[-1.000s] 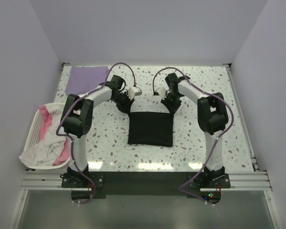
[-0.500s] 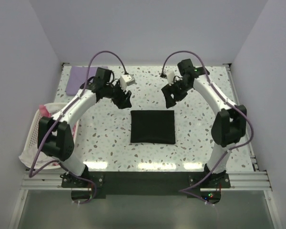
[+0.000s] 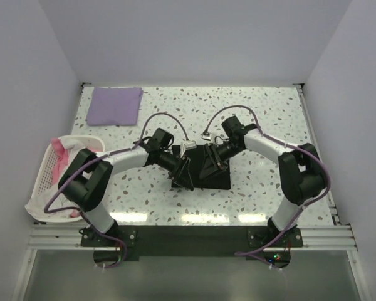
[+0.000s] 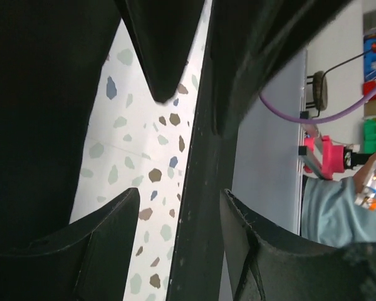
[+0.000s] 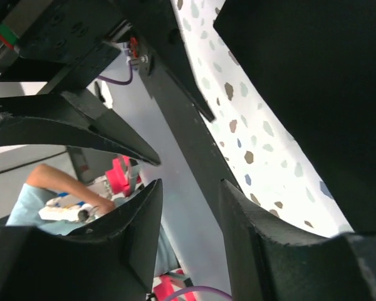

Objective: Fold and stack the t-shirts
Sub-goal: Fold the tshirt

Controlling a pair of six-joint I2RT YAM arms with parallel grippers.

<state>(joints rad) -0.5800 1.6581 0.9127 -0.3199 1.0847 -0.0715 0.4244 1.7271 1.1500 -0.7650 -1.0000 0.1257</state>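
Overhead, I see my left gripper (image 3: 187,170) and right gripper (image 3: 213,160) are hovering over the black t-shirt (image 3: 222,180), mid-table toward the near edge. Left wrist: fingers (image 4: 106,238) spread, empty. Right wrist: likewise, so I expect another fold.

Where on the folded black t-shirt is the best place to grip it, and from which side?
Probably its left and right edges, one per gripper, from above. The black t-shirt lies flat, a thin rectangle, so only its layered edges offer a pinch; the left gripper and right gripper are open over it.
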